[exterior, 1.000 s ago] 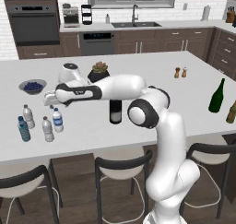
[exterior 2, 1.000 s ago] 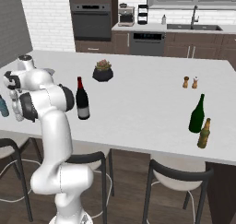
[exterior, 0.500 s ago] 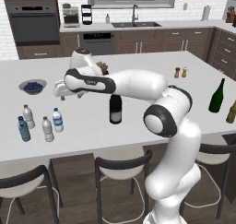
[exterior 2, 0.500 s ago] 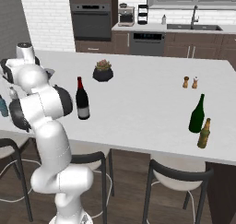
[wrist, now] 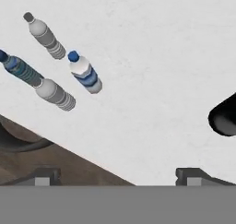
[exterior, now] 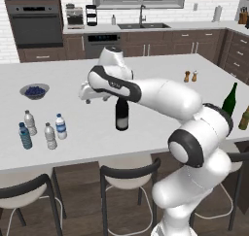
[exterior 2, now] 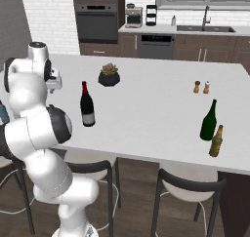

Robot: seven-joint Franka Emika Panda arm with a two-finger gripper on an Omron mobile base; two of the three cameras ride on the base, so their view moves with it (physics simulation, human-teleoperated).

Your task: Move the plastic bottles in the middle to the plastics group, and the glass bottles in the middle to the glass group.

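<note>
- Claw point(wrist: 117, 174): jaws spread wide and empty, looking down on the white desk point(exterior: 160, 113) above its near edge.
- Four small plastic bottles point(exterior: 44, 130): upright, clustered at the desk's left near corner.
- Dark wine bottle point(exterior: 122, 113) with red neck: upright mid-desk, just right of the claw.
- Green wine bottle point(exterior 2: 208, 120) and amber bottle point(exterior 2: 215, 141): side by side at the far right.

You've got a white counter point(exterior: 160, 70), a grey bowl of blueberries point(exterior: 34, 91) near its left end, two small shakers point(exterior: 190, 76) side by side toward its far right, a dark potted plant point(exterior 2: 109, 75), dark-framed stools point(exterior 2: 188, 192) tucked along the near edge
</note>
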